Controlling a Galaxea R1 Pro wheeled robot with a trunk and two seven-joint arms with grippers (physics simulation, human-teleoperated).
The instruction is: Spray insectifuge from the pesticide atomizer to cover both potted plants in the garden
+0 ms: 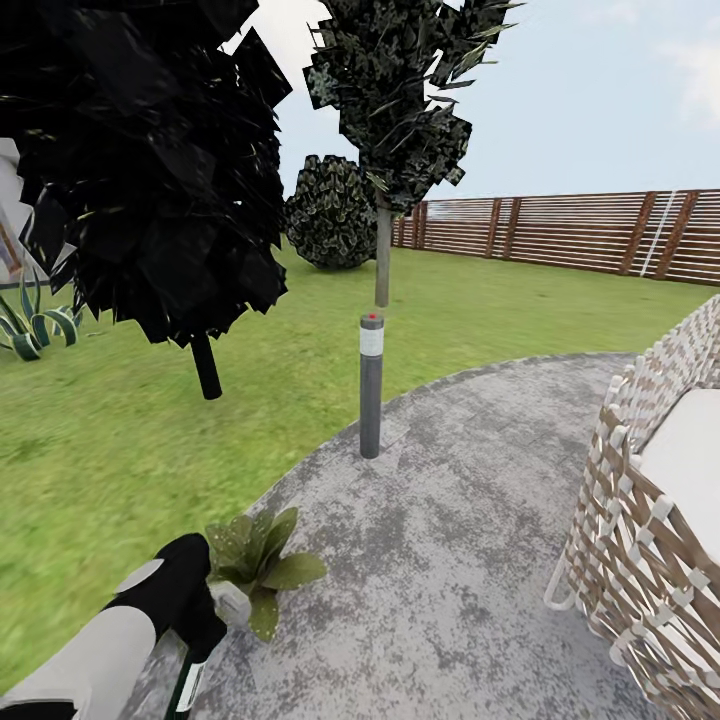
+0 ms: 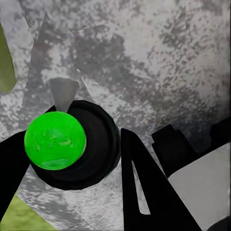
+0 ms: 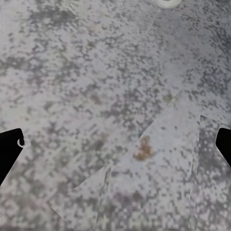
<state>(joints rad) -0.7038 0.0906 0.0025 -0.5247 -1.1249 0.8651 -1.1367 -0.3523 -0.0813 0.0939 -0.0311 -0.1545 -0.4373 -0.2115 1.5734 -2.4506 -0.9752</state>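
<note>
One potted plant [image 1: 257, 562], a low rosette of pointed green leaves in a small grey pot, stands at the patio's edge in the garden. My left gripper [image 1: 192, 622] hangs just beside it, shut on the pesticide atomizer [image 1: 188, 686], a dark bottle with a pale label. In the left wrist view the atomizer [image 2: 54, 140] appears from above as a bright green cap on a round black body, held between the black fingers [image 2: 139, 183] of the left gripper [image 2: 72, 159]. My right gripper [image 3: 115, 144] is open over bare mottled paving, fingertips wide apart.
A grey bollard light [image 1: 371, 385] stands at the patio rim ahead. A wicker chair [image 1: 650, 520] sits at the right. Two dark trees [image 1: 150, 170], a round bush [image 1: 330, 212], a striped agave [image 1: 35, 325] and a slatted wooden fence [image 1: 580, 232] surround the lawn.
</note>
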